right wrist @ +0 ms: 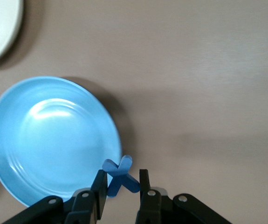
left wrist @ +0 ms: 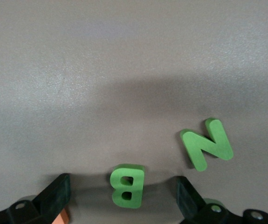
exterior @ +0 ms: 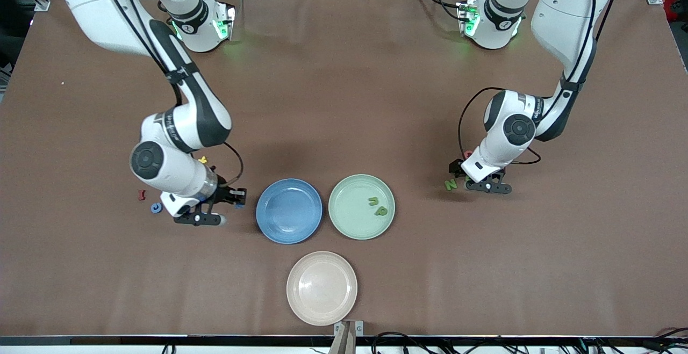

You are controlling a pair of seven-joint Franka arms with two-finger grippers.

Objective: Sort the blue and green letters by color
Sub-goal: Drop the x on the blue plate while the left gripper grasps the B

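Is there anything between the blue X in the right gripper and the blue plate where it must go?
Nothing visible. The right gripper holds the blue X just beside the blue plate, whose bowl holds nothing; only bare table lies between them.

I saw a blue X (right wrist: 120, 177) pinched upright beside the blue plate's rim. Green u (exterior: 373, 201) and p (exterior: 381, 211) lay flat in the green plate. Green B (left wrist: 127, 185) and N (left wrist: 207, 145) lay flat toward the left arm's end.
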